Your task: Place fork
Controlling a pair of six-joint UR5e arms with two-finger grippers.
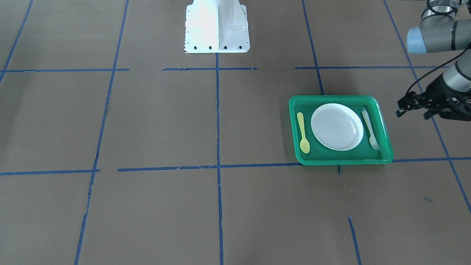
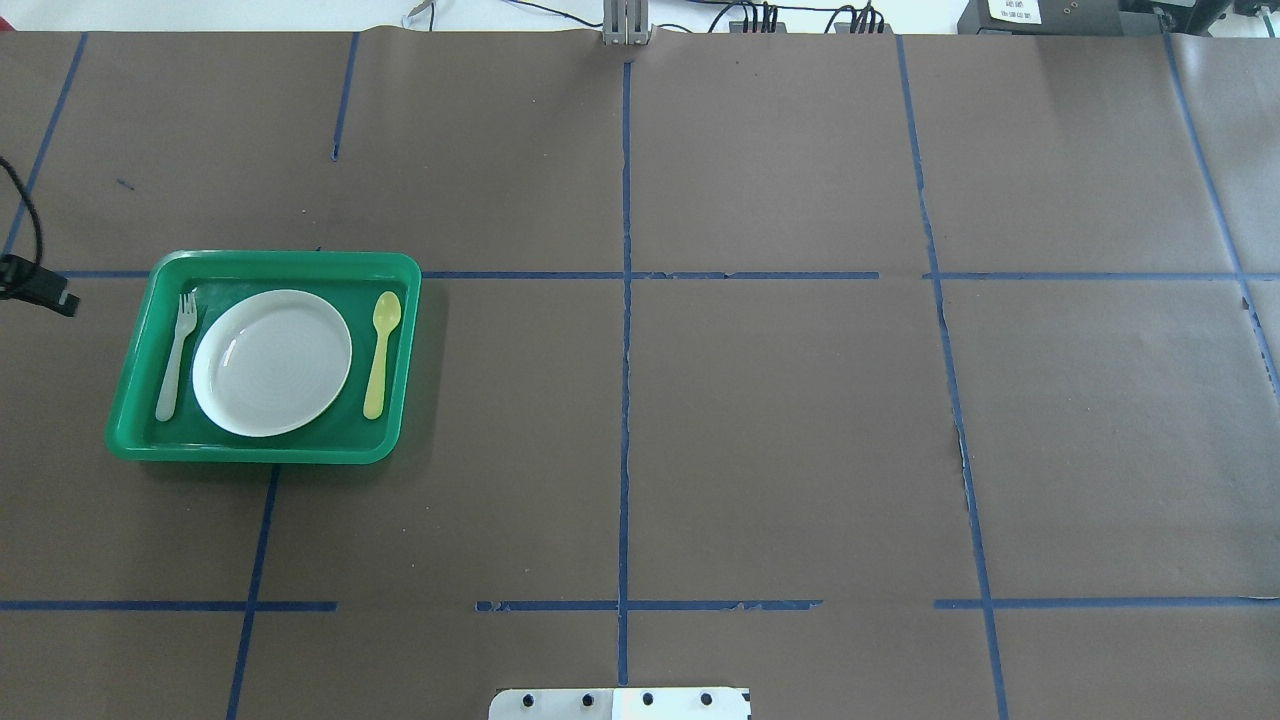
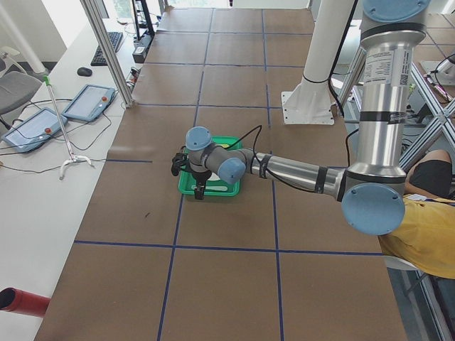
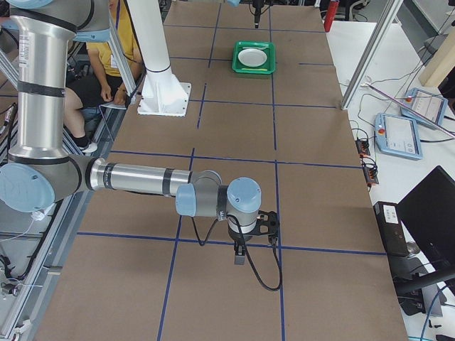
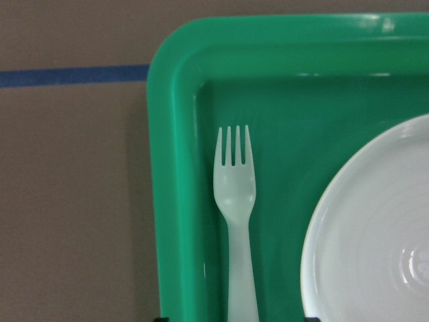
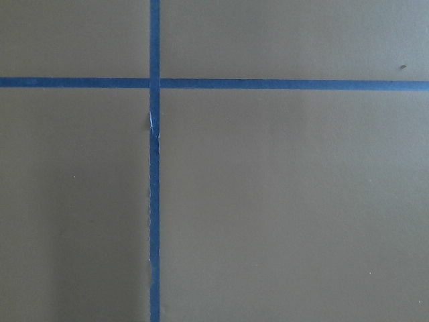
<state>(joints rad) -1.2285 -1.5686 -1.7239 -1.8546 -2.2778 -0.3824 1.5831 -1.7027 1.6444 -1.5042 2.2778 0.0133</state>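
Note:
The whitish translucent fork (image 2: 172, 355) lies flat in the green tray (image 2: 260, 455), tines pointing away from the robot, between the tray's wall and the white plate (image 2: 272, 362). It also shows in the front view (image 1: 369, 127) and the left wrist view (image 5: 236, 201). My left gripper (image 1: 413, 113) hovers beside the tray's outer side, apart from the fork, jaws open and empty. My right gripper (image 4: 242, 249) shows only in the exterior right view, far from the tray, empty, and I cannot tell whether it is open.
A yellow spoon (image 2: 381, 345) lies in the tray on the plate's other side. Blue tape lines (image 2: 625, 350) cross the brown table. The robot's white base (image 1: 217, 25) stands at the table's edge. A seated person (image 4: 117, 50) is beside the table.

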